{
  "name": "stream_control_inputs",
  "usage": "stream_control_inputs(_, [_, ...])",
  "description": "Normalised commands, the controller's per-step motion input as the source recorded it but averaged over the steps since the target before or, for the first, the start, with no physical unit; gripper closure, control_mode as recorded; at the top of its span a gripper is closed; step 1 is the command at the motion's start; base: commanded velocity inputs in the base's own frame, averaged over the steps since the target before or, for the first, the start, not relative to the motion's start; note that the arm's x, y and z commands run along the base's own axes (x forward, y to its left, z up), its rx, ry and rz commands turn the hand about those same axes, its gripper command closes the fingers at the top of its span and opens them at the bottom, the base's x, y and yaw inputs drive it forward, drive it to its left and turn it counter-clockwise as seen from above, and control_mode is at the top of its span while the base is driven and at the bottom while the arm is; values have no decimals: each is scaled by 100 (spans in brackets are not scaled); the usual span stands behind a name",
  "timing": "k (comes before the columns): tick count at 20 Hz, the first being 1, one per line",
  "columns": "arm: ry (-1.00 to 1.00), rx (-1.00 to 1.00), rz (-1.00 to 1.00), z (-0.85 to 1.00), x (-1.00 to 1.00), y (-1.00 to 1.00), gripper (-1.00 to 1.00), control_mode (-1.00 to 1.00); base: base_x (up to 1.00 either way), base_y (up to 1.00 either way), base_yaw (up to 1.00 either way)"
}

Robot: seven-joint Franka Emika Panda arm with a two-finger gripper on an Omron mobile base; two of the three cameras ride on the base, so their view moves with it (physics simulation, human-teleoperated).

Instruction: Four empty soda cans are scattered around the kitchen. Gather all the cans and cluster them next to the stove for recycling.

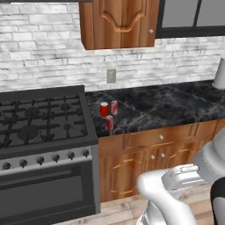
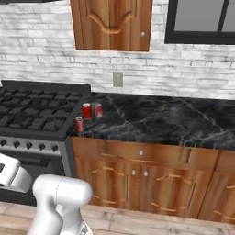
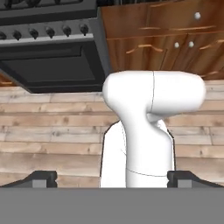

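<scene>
Three red soda cans stand together on the black marble counter (image 1: 167,105), just right of the stove (image 1: 39,127). Two are side by side at the back (image 1: 104,109) (image 1: 114,107), and one (image 1: 109,123) stands nearer the counter's front edge. The right base view shows the same cans (image 2: 86,110) (image 2: 97,110) (image 2: 79,124) beside the stove (image 2: 32,114). My gripper (image 3: 113,179) is open with nothing between its fingers. It is held low and looks over the wood floor toward the oven front (image 3: 48,57), far from the cans.
Brown drawers and cabinet doors (image 2: 142,174) run under the counter. A wall outlet (image 1: 111,75) sits above the cans, below an upper cabinet (image 1: 118,22). A pale object (image 1: 219,74) stands at the counter's far right. A dark-framed window (image 2: 202,20) is at the upper right.
</scene>
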Motion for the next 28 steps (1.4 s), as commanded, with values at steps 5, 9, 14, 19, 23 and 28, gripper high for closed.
stream_control_inputs(5, [0, 0, 0, 0, 0, 0, -100, 100, -8, 0, -42])
stream_control_inputs(9, [0, 0, 0, 0, 0, 0, -100, 100, -25, 0, -53])
stream_control_inputs(14, [0, 0, 0, 0, 0, 0, -100, 100, -31, 0, -53])
stream_control_inputs(19, [0, 0, 0, 0, 0, 0, -100, 100, -31, 0, -55])
stream_control_inputs(23, [0, 0, 0, 0, 0, 0, -100, 100, -45, 0, -57])
stream_control_inputs(28, [0, 0, 0, 0, 0, 0, -100, 100, -51, 0, -59])
